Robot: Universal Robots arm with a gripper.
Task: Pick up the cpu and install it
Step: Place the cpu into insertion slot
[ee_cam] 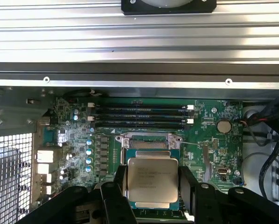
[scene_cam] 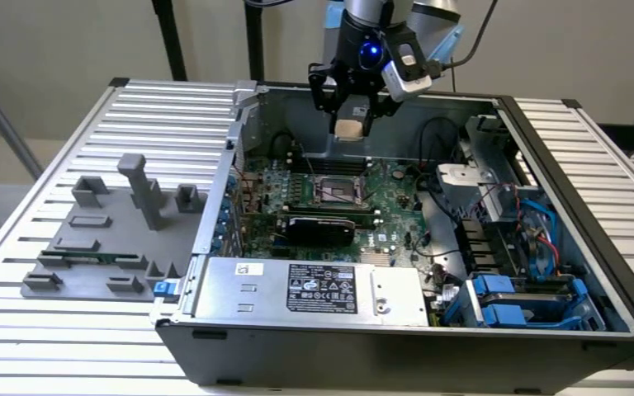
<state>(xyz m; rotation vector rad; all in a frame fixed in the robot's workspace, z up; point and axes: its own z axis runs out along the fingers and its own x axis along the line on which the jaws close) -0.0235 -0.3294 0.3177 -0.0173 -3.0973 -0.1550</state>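
On the slatted metal worktop [scene_cam: 63, 346] we see an open computer case [scene_cam: 405, 355] lying on its side, with its inside facing up. Beside it, toward the exterior view's left, a grey fixture plate [scene_cam: 96, 247] with upright blocks sits on the same worktop. Inside the case, a labelled silver power supply [scene_cam: 306, 289] lies along the near wall. Beyond it the green motherboard [ee_cam: 209, 140] covers the floor of the case, with a row of dark memory slots [ee_cam: 142, 116] and a round coin battery [ee_cam: 224, 126] on it.

The arm's black end effector [scene_cam: 350, 124] hangs above the far part of the case, over the board and clear of it. Its two fingers [ee_cam: 118, 186] are closed in on opposite edges of the cpu [ee_cam: 151, 179], which we see gripped between them. In the wrist view the metal-framed socket [ee_cam: 151, 140] lies on the board just behind the chip and is partly covered by it.

The cpu is a small flat square. Its silvery-beige metal top faces the wrist camera and bears a few faint lines of print. A thin greenish rim shows around the metal.
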